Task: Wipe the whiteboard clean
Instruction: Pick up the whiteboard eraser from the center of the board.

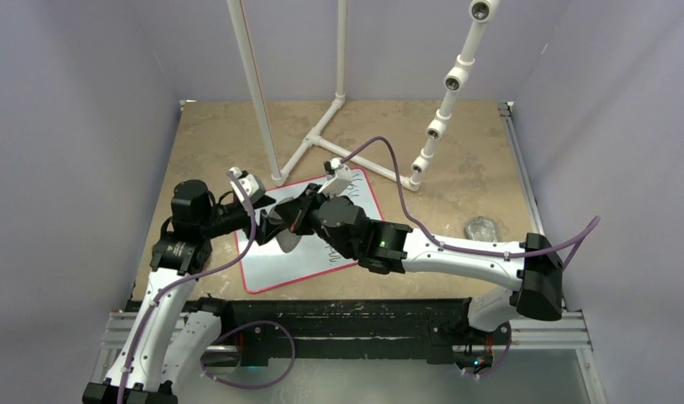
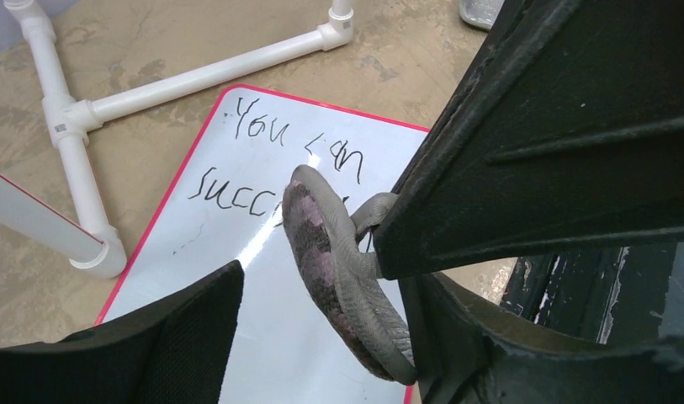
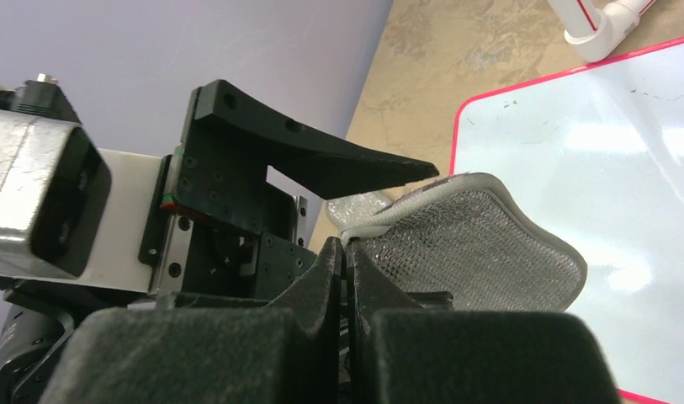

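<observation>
1. Glossy white face with a thin red border: in the top view the whiteboard (image 1: 300,268) lies flat on the tan table (image 1: 456,151). It sits centrally, just ahead of the arm bases, with its far corner near the white PVC pipe stand (image 1: 321,139). Both grippers meet above its middle. A crumpled grey wad (image 1: 481,227) sits well apart to the right.
2. Left wrist view: black handwriting ("You can", "succ…") covers the far end of the board and is not yet erased. The left gripper (image 2: 321,295) has its fingers spread either side of a grey-rimmed eraser pad (image 2: 317,236). A gap shows beside the near finger, so it is not clamped. This face of the pad is stained dark and pink.
3. Right wrist view: the right gripper (image 3: 345,252) has its fingers pressed together, pinching the pad's rim. The silver mesh face is up. The pad hangs above the board and curls, so it is soft.
4. Handling, judged:
   - The board looks thin, stiff, light and slick, and is likely to skate under wiping strokes.
   - Lying flat, it offers little edge to grasp. It is best steadied by pressing down on a corner or the border, clear of the writing.
   - The pad is limp. Holding it across the middle rather than by the rim lets pressure reach the board.
</observation>
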Motion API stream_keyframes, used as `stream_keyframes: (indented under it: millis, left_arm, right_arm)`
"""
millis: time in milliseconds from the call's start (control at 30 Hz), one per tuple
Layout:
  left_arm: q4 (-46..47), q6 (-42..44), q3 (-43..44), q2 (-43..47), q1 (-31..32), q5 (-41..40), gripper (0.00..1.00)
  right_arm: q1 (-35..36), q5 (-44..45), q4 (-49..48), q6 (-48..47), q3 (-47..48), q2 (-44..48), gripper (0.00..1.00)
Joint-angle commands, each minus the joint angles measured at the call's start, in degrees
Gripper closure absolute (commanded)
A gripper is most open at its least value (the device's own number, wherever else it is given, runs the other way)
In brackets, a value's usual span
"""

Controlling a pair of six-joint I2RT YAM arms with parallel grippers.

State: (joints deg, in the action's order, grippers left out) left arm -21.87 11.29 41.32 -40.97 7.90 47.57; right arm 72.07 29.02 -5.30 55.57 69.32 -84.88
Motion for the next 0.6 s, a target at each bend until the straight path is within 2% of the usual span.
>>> stream_keyframes:
  millis: [0,133,267,433,567]
  left_arm:
    - [0.5,1.0,-0.7,-0.2,0.2,2.3,0.36]
    - [0.8,0.6,-0.3,-0.5,0.2,3.0,0.48]
    - [1.6,-0.2,-0.3,-1.2,0.2,3.3,0.55]
    - [3.6,-0.6,0.1,-1.2,0.2,0.8,0.80]
    - [3.5,2.1,1.1,-1.1,0.2,-0.5,0.95]
  right_arm:
    - [0.4,1.9,-3.1,1.4,-0.1,3.7,1.00]
    - [0.5,1.4,-3.7,2.2,-0.8,4.3,1.00]
    - [0.5,0.3,-4.7,2.8,-1.5,4.8,1.00]
    - [0.5,0.0,-4.1,3.2,-1.9,5.3,1.00]
    - [0.5,0.0,-1.9,4.9,-2.9,6.0,0.99]
